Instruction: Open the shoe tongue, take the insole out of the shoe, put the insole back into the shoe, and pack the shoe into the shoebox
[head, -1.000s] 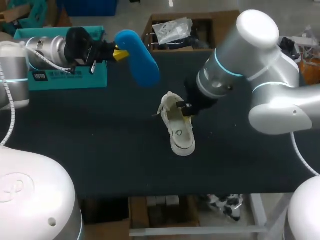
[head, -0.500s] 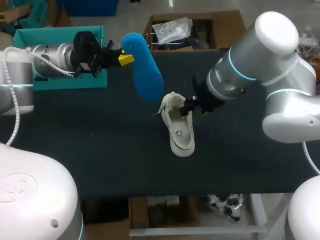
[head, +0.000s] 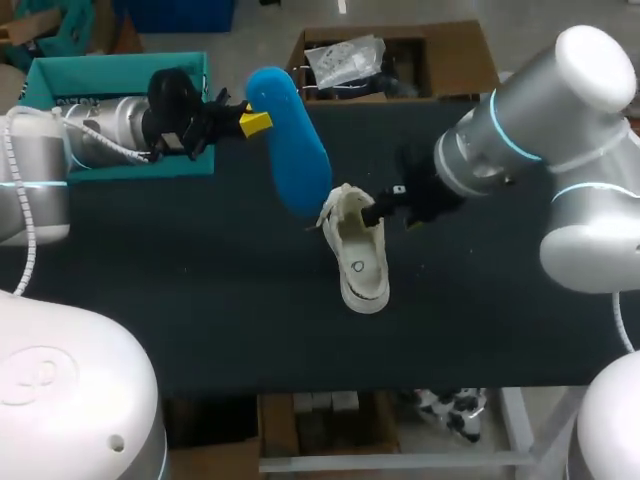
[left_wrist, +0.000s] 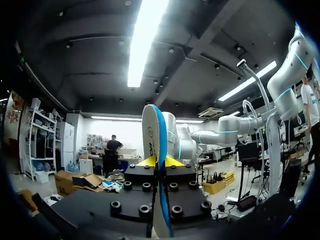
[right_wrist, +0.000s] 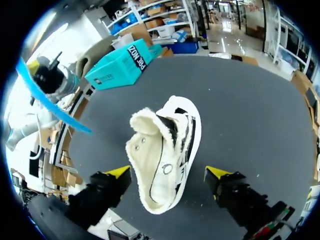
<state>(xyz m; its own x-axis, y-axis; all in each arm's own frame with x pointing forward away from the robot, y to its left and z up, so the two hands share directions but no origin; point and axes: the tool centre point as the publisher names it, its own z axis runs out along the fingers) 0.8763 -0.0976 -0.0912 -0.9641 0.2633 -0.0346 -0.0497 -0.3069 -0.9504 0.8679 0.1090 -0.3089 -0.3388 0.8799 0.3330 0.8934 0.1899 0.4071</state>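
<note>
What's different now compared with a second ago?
The left gripper, still shut on the blue insole, carried it closer to the shoe. The right gripper drew back to the right, away from the shoe, and is open. The shoe stayed where it was.

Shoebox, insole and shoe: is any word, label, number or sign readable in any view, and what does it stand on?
On the shoebox: white lettering along its teal side wall, upside down and warped in the right wrist view; not reliably readable.
On the insole: dark print on its pale face, seen almost edge-on; unreadable.
On the shoe: one small round mark inside; no letters can be made out.
No readable numbers anywhere.
</note>
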